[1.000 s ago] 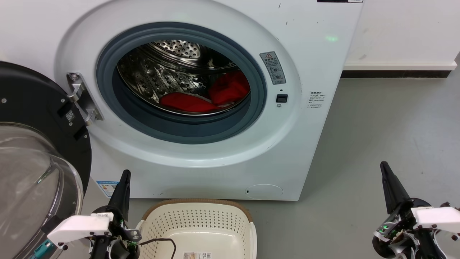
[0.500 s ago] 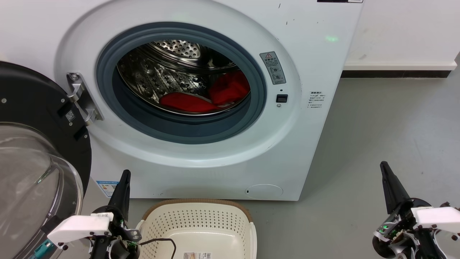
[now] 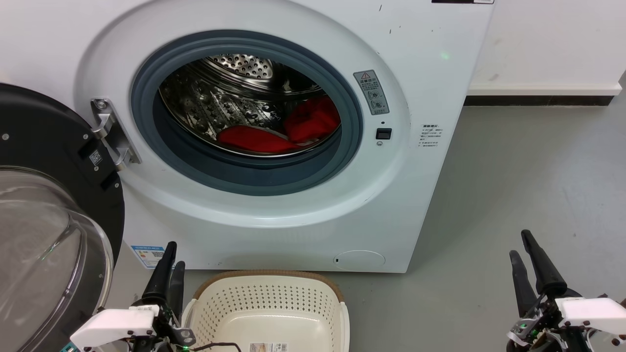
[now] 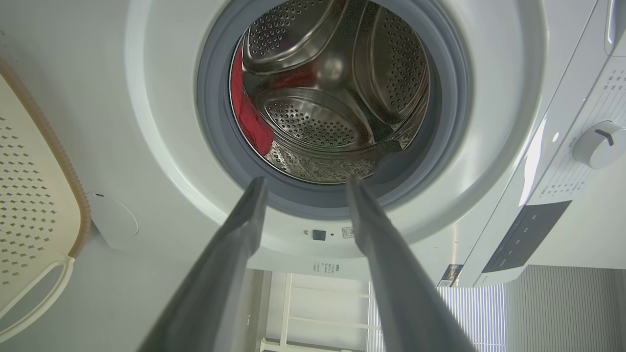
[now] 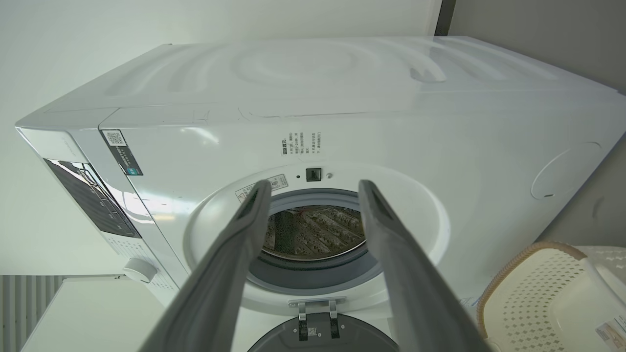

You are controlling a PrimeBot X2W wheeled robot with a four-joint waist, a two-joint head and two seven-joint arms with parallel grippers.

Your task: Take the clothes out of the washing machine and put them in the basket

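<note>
- Washing machine (image 3: 425,73): white front-loader at the centre of the head view. Its black-rimmed glass door (image 3: 44,146) is swung open to the robot's left, baring the grey rubber ring (image 3: 244,178) and the perforated steel drum (image 3: 220,102).
- Clothes (image 3: 254,138): a bright red bundle lying inside the drum, on its lower wall and banked up towards the right side. None of it crosses the rubber ring.
- Basket (image 3: 266,273): cream-white with a brown rim, standing on the grey floor (image 3: 513,186) just in front of the machine's base, below the drum opening. No garment lies inside it.
- Left gripper (image 3: 175,254): low at the lower left of the head view, between the open door and the basket, just beside the basket's rim. Its two dark fingers (image 4: 234,244) stand apart with nothing between them. In the left wrist view they point up at the lower edge of the drum opening.
- Right gripper (image 3: 519,243): low at the lower right, over bare floor beyond the machine's right corner. Its fingers (image 5: 230,259) are likewise spread and hold nothing.
- Clothes relative to the grippers: the bundle lies well apart from both, higher in the head view and deep behind the opening, with neither gripper touching it.
</note>
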